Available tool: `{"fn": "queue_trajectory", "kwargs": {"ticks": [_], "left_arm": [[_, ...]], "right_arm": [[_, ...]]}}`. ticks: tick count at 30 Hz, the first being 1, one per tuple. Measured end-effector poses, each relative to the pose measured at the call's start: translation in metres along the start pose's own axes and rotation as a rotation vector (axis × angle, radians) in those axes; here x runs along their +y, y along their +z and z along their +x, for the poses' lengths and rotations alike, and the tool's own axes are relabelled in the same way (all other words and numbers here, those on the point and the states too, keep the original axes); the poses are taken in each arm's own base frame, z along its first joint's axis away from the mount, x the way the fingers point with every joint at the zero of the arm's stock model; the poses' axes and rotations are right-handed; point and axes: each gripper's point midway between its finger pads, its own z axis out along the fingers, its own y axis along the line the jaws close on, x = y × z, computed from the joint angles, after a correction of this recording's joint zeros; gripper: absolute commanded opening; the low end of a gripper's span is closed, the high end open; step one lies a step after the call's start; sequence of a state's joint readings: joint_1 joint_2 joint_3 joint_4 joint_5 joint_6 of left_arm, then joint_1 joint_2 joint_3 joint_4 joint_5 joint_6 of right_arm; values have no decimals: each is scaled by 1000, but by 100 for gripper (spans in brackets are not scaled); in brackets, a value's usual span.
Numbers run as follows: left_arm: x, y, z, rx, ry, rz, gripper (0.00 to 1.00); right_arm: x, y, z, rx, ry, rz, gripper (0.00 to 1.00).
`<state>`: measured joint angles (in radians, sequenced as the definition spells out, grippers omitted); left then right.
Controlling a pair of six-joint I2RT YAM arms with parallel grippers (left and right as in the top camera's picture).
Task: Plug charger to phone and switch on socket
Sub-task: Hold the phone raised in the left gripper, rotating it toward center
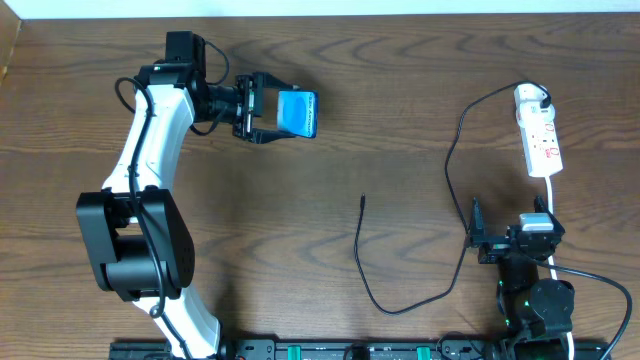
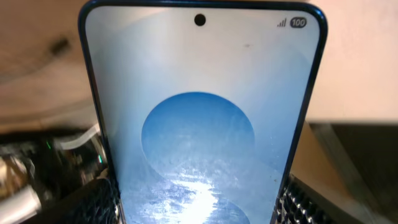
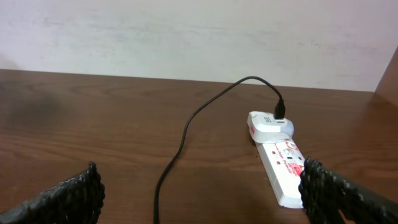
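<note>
A: Where's the phone?
B: Far left, gripped by the left tool.
A: Right tool?
B: Jaws spread wide, near right. The charger lies mid-surface; the socket is far right.

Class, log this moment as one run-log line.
left tool: gripping phone | right tool: open, empty | charger: tip free on table | socket: untouched

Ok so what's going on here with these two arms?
The left gripper is clamped on the phone, toward the far left of the table. The charger lies loose on the wood. Its plug tip is free and well apart from the phone, and its other end is plugged in at the socket. The right gripper sits open near the socket, holding nothing.
</note>
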<state>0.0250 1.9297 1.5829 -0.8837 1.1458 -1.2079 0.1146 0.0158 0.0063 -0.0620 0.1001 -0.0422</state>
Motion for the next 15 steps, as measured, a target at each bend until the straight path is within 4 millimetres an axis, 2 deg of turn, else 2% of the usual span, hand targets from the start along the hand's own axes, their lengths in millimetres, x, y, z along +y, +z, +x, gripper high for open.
{"fn": "queue_trajectory", "kwargs": {"ticks": [5,15], "left_arm": [[9,-3,-30,-174,0,-53,7],[22,-17,-71,-430,1,-131,7]], "right_arm": [[0,0,0,0,0,0,99],[0,0,0,0,0,0,99]]}}
